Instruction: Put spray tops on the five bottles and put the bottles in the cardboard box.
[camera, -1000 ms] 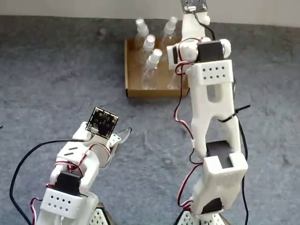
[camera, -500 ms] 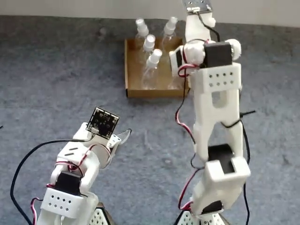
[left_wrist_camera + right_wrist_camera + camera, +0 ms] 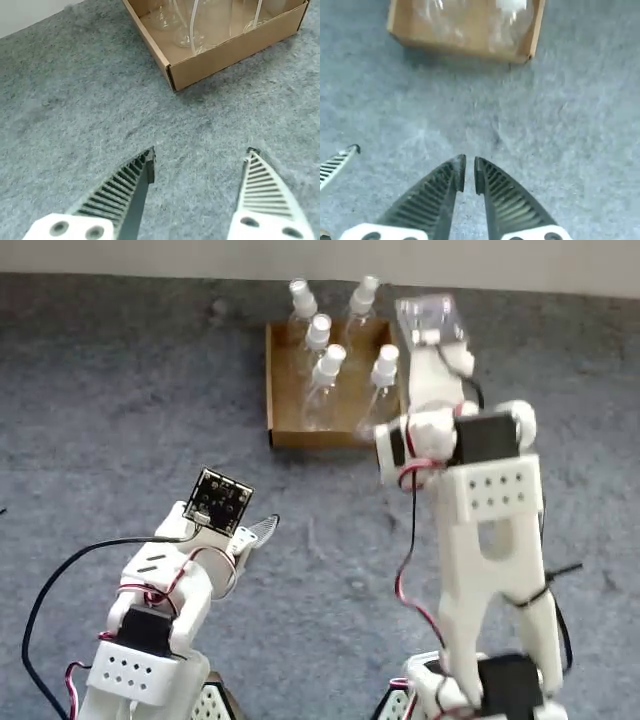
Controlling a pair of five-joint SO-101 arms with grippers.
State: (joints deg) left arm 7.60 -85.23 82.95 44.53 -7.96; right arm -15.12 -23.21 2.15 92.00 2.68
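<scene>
Grey carpet (image 3: 120, 420) throughout. Brown cardboard box (image 3: 285, 433) at twelve o'clock. Empty right gripper (image 3: 469, 167) drawn back from box toward six, jaws nearly together. Idle left gripper (image 3: 200, 160) at seven, jaws apart. Five spray-topped bottles (image 3: 327, 370) upright inside box; packing apparently finished.

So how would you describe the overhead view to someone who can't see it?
Five clear bottles with white spray tops stand in a cardboard box at the far side of a grey carpeted table. Two white robot arms stand at the near edge, the right arm beside the box, the left arm folded low.
</scene>
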